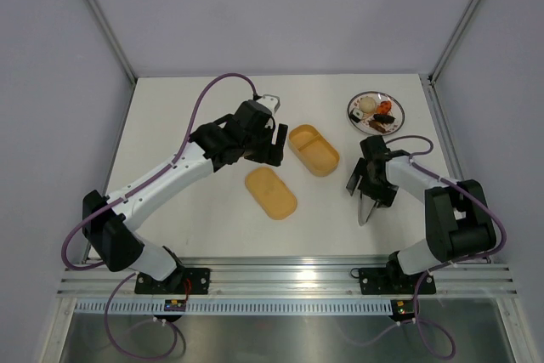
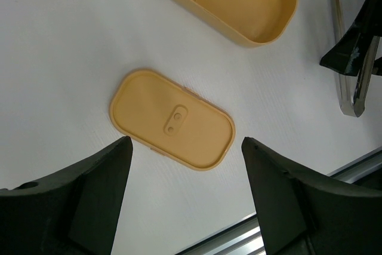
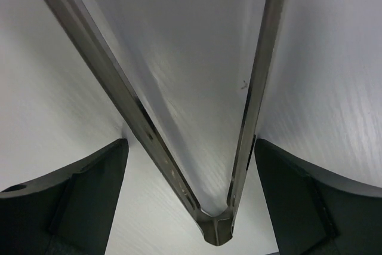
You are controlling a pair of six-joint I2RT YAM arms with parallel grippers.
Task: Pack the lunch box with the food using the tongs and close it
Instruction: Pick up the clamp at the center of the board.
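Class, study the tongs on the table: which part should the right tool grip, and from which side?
Grip the tongs across both arms, just above the joined end, coming down from above. They lie flat in a narrow V, and the open right tool straddles both arms there, so closing should pinch them together.

The left arm (image 1: pixel 161 178) stretches from its base out to an elbow at the far left, then runs up and to the right. Its wrist is bent so the left gripper (image 1: pixel 276 144) faces downward, jaws wide apart. The right arm (image 1: pixel 450 218) is folded tightly, its forearm running leftward. The right gripper (image 1: pixel 368 184) points down, held low, jaws also spread wide.
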